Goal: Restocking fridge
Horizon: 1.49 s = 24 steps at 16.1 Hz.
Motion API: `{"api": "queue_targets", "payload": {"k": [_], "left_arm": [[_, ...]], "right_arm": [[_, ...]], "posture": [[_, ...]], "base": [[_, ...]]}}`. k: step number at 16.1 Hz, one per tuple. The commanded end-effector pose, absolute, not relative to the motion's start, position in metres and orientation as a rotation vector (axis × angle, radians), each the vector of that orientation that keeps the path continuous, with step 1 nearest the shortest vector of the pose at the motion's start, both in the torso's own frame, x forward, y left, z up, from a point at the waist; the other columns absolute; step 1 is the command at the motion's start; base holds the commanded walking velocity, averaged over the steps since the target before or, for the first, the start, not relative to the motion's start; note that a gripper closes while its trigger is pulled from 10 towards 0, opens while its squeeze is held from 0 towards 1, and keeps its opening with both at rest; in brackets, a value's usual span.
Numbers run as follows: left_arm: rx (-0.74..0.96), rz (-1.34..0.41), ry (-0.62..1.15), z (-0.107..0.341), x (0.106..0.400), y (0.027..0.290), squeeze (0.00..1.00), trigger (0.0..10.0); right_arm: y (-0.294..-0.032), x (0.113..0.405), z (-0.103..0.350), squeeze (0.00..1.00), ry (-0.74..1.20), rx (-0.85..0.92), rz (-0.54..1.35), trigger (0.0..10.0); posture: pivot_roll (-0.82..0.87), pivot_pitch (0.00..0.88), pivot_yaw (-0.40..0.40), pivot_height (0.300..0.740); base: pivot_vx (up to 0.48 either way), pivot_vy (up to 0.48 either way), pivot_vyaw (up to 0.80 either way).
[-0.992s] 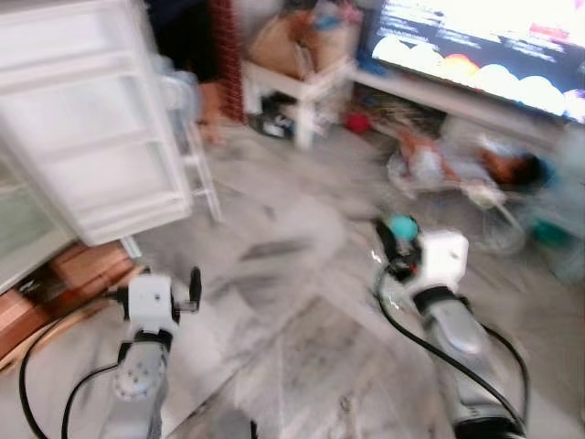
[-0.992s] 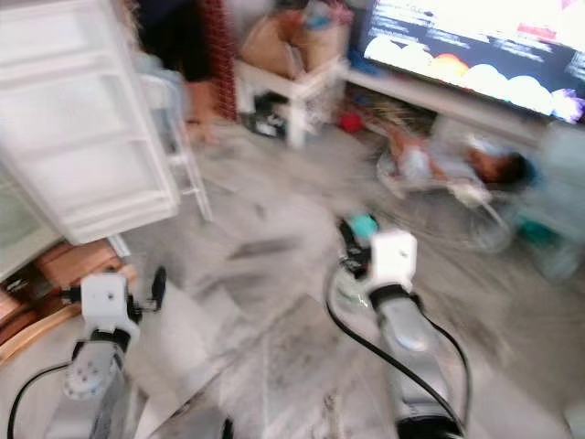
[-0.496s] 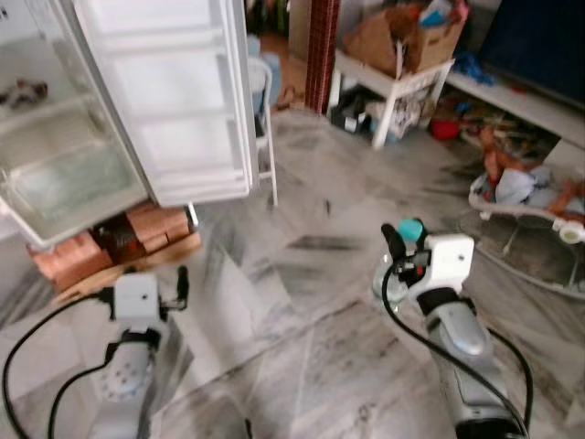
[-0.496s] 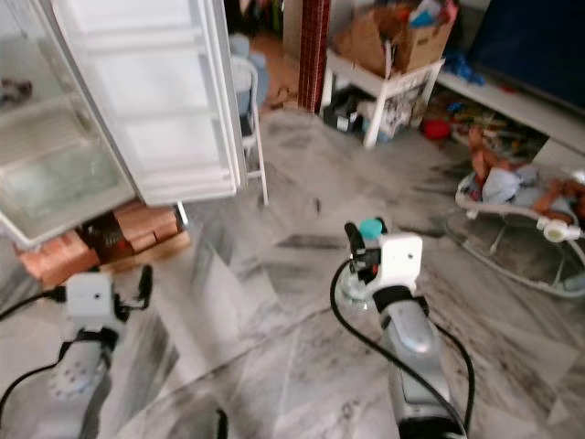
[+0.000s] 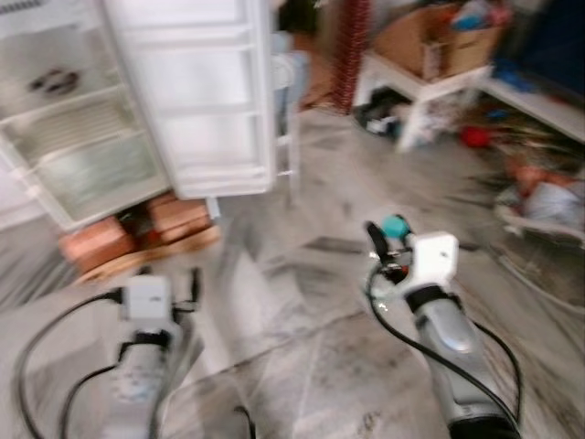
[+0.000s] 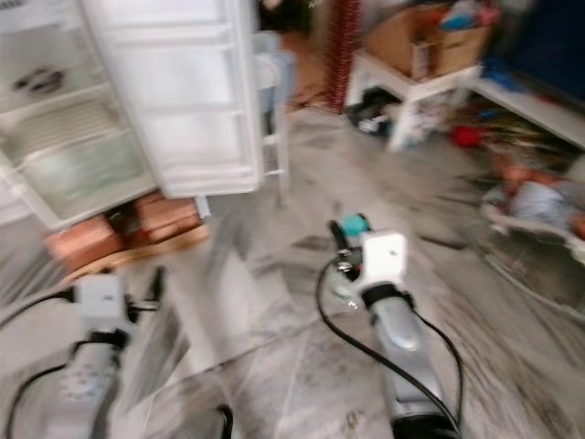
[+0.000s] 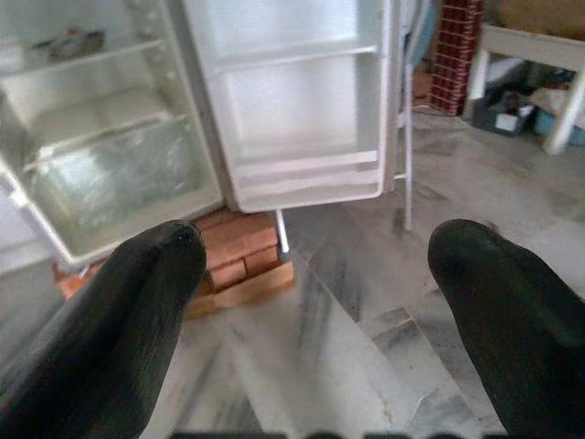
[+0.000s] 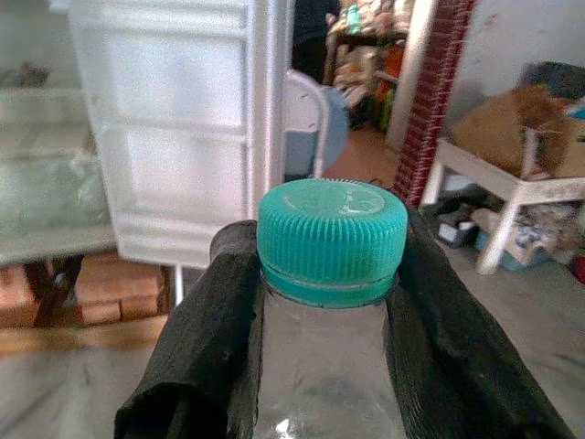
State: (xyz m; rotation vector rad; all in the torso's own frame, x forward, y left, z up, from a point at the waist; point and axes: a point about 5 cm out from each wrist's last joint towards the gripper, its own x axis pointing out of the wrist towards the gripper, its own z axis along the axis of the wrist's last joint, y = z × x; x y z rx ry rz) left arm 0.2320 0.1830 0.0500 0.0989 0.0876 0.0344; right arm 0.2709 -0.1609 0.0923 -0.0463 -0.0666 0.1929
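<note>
**Carrying a bottle toward the open fridge**

Holding a clear bottle point(image 8: 324, 366) with a teal cap point(image 8: 331, 240), the right gripper point(image 5: 382, 249) has both black fingers clamped tight on either side of the neck, just under the cap. From the head cameras the bottle sits out in front of the robot over the grey marble floor point(image 5: 302, 302), roughly centre-right, and it's upright.

The left gripper point(image 7: 320, 311) is carrying nothing, with its two fingers point(image 7: 137, 302) spread wide apart. It hangs low on the robot's left, above the floor, pointing toward the fridge.

The fridge point(image 5: 64, 137) is up ahead on the left with its white door point(image 5: 196, 91) swung open. You can see the door's moulded shelves point(image 7: 306, 105), which look bare. Inside the fridge body there are pale shelves and a see-through drawer point(image 7: 110, 183), plus something small and dark on an upper shelf point(image 5: 55, 80) that's too blurry to identify. The whole fridge stands propped on red bricks point(image 5: 137, 229) and a strip of wood point(image 7: 242, 293).

Just past the door edge there's a white-framed chair point(image 8: 306, 119), then a red brick pillar point(image 8: 439, 82). Further right is a white low table point(image 5: 430, 87) with a cardboard box point(image 5: 430, 41) on top and clutter stuffed underneath. More stuff is scattered along the far right of the floor, including what looks like a baby bouncer point(image 6: 539, 206), but the head views are pretty smeared, so I can't make out much detail there.
</note>
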Motion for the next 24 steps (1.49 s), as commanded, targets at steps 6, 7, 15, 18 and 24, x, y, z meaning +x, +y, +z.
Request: {"api": "queue_targets", "payload": {"k": [6, 7, 15, 18, 24], "left_arm": [[0.126, 0.063, 0.082, 0.052, 0.230, 0.190, 0.00, 10.0], [0.123, 0.060, 0.080, 0.052, 0.230, 0.189, 0.00, 10.0], [0.136, -0.034, 0.061, 0.055, 0.235, 0.177, 0.00, 10.0], [0.137, -0.028, 0.062, 0.055, 0.239, 0.180, 0.00, 10.0], [0.136, -0.033, 0.059, 0.055, 0.239, 0.179, 0.00, 10.0]], "right_arm": [[-0.155, 0.275, 0.102, 0.00, -0.107, -0.065, 0.207, 10.0], [-0.156, 0.276, 0.101, 0.00, -0.088, -0.033, 0.194, 10.0], [-0.163, 0.272, 0.095, 0.00, -0.071, -0.094, 0.112, 10.0], [-0.162, 0.273, 0.095, 0.00, -0.075, -0.106, 0.106, 10.0], [-0.159, 0.274, 0.095, 0.00, -0.074, -0.105, 0.103, 10.0]], "posture": [[0.12, 0.063, -0.058, 0.740], [0.12, 0.062, -0.059, 0.740], [0.11, 0.044, -0.046, 0.740], [0.11, 0.041, -0.044, 0.740], [0.11, 0.038, -0.043, 0.740]], "base": [[0.000, 0.000, 0.74], [0.000, 0.000, 0.00], [0.000, 0.000, 0.00], [0.000, 0.000, 0.00], [0.000, 0.000, 0.00]]}}
